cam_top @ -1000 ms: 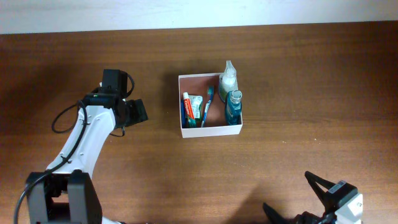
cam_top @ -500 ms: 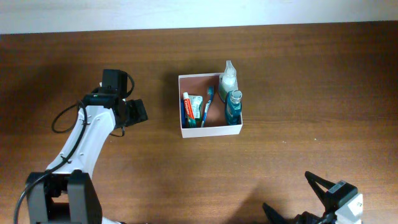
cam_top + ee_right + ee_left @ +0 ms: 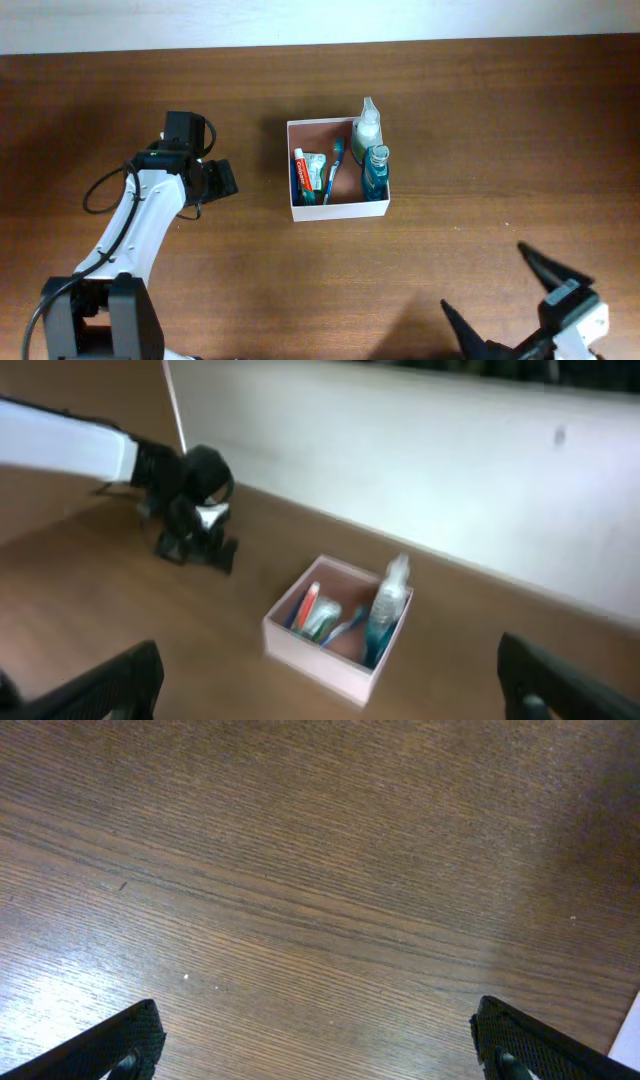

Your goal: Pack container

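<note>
Wooden table (image 3: 480, 150) carries the container (image 3: 340, 211) at its centre, loaded, with left gripper (image 3: 222, 180) and right gripper (image 3: 505, 298) both spread, empty and well apart from it; a careless arm sweep could topple its upright bottles (image 3: 376, 170).

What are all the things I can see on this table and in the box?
container: one, white outside, pinkish-brown inside, middle of the table
toothpaste tube: one, white and red, lying in the container's left part
toothbrush: one, blue, in the container beside the toothpaste tube
spray bottle: one, pale, container's far right corner
blue bottle: one, blue, container's right side
table: one, brown wood
left gripper: one, black, open, empty, left of the container
right gripper: one, black, open, empty, near right edge
</note>
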